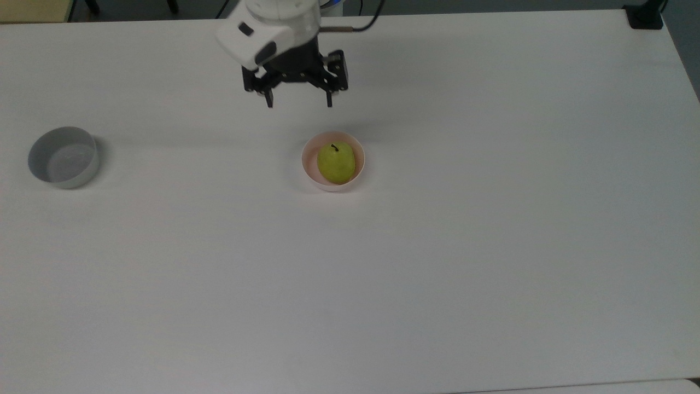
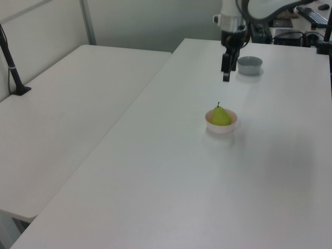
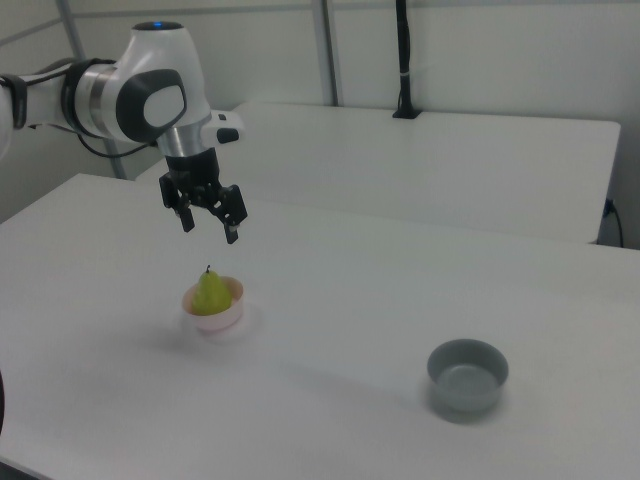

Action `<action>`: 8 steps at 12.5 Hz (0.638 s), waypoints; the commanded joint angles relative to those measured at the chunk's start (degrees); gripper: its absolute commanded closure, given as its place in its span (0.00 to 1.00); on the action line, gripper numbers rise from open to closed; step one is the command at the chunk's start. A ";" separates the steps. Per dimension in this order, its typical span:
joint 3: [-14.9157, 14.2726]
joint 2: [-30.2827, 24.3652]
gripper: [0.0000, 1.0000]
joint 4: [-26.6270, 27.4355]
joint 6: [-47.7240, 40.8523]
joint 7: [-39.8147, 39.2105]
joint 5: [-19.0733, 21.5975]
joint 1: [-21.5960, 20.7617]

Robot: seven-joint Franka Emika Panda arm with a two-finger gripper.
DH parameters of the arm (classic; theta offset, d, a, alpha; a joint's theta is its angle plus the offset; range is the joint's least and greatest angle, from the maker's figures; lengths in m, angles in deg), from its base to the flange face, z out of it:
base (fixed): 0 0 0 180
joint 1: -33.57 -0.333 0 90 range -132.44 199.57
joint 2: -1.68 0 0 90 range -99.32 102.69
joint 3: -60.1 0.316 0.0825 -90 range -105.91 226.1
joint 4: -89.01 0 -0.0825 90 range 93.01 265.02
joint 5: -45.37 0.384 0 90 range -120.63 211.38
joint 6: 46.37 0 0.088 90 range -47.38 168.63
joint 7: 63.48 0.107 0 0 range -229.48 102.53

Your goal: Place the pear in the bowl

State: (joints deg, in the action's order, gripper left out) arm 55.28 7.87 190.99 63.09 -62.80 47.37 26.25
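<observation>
The pear (image 1: pixel 336 163) sits in the bowl (image 1: pixel 333 186) on the table (image 1: pixel 437 273).

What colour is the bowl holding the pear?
Pale pink inside, whitish outside: the bowl under the pear, clearest in the top view.

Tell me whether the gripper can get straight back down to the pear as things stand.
Probably yes. The gripper hangs open above the table, up and off to one side of the pink bowl. The pear sits upright in that bowl with its top uncovered, and nothing lies between them. The grey bowl stands far off.
</observation>
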 commanded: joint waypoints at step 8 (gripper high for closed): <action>-2.21 -8.46 0.00 -5.29 -16.91 0.47 0.20 5.20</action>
State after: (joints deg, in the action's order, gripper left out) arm 54.49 1.45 186.61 49.13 -62.78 47.37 30.92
